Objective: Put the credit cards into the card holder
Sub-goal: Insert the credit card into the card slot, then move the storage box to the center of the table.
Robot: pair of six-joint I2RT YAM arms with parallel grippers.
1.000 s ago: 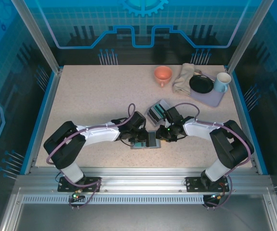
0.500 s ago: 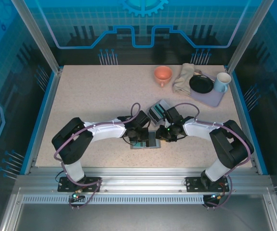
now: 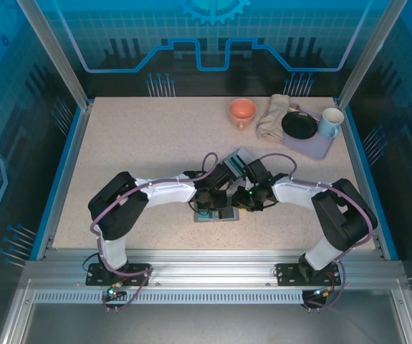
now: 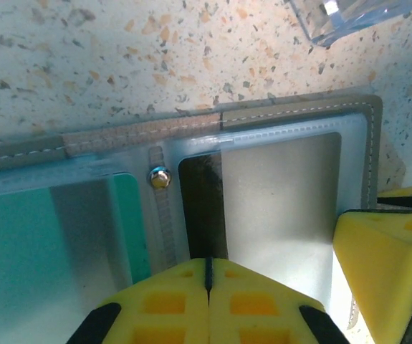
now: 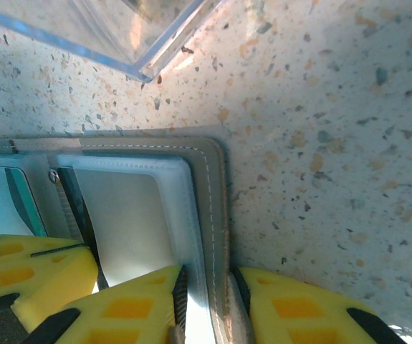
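Observation:
The card holder (image 4: 291, 115), taupe with clear sleeves, lies open on the table (image 3: 207, 215). My left gripper (image 4: 208, 264) is shut empty over the middle of a dark credit card (image 4: 202, 208). That card sits in the right-hand sleeve beside the metal snap (image 4: 160, 176). A teal credit card (image 4: 19, 236) sits in the left sleeve. My right gripper (image 5: 206, 276) is shut on the holder's right edge (image 5: 209, 186), cover and sleeves pinched between its yellow fingers (image 5: 291, 308). From above, the left gripper (image 3: 216, 203) and right gripper (image 3: 238, 203) meet over the holder.
A clear plastic box (image 3: 234, 163) stands just behind the holder, its corner near both wrists (image 5: 120, 36). At the back right are an orange cup (image 3: 242, 110), a beige cloth (image 3: 272, 116), and a lavender tray (image 3: 313, 147) with a black bowl (image 3: 299, 125) and a blue mug (image 3: 329, 122).
The left arm has come down a little over the card holder and its jaws have closed empty over the dark card. The right arm has stayed on the holder's edge.

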